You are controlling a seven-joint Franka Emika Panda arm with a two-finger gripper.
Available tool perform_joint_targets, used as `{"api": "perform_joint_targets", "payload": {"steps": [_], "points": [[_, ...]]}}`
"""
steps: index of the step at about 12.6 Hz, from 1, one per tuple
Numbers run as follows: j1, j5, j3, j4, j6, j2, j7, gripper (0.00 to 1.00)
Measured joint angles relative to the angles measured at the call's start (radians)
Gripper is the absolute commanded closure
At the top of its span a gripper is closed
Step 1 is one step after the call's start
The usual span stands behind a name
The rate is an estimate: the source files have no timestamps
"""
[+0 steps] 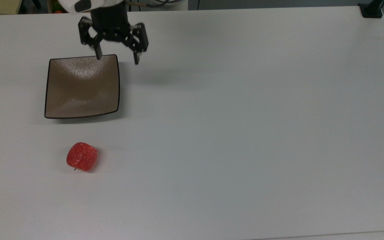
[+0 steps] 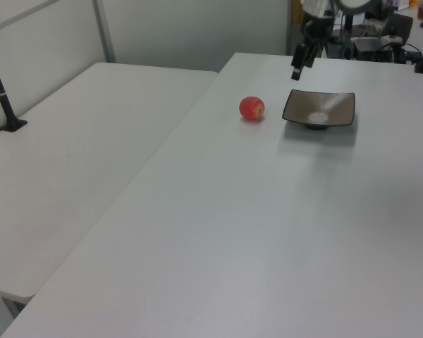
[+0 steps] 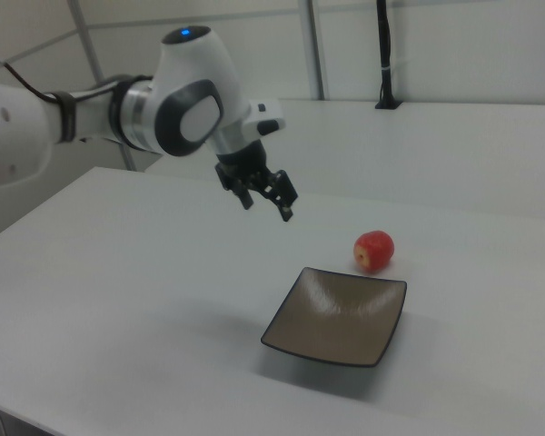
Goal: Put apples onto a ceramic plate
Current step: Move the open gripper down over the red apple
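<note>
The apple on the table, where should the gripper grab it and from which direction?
Come straight down from above and close across the round middle of the apple. It lies on its side on the bare table, stem toward the top view's bottom, apart from the plate. The open gripper looks wide enough, probably.

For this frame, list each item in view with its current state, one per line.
apple: resting on the table, apart from the plate, not held.
ceramic plate: flat on the table, nothing on it.
gripper: open, holding nothing, in the air near the plate's far corner.
table: white, carrying the plate and apple.
</note>
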Motion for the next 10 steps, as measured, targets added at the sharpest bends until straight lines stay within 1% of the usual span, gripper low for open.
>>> {"api": "perform_joint_targets", "payload": {"steps": [2, 4, 7, 8, 10], "points": [[-0.007, -0.023, 0.0, 0.041, 0.093, 0.093, 0.0, 0.0], [-0.022, -0.026, -0.002, 0.134, 0.11, 0.187, 0.0, 0.0], [-0.057, -0.028, -0.005, 0.26, 0.119, 0.293, 0.0, 0.0], [-0.063, -0.028, -0.009, 0.282, 0.152, 0.324, 0.002, 0.0], [-0.065, -0.077, -0.022, 0.296, 0.232, 0.385, 0.04, 0.0]]}}
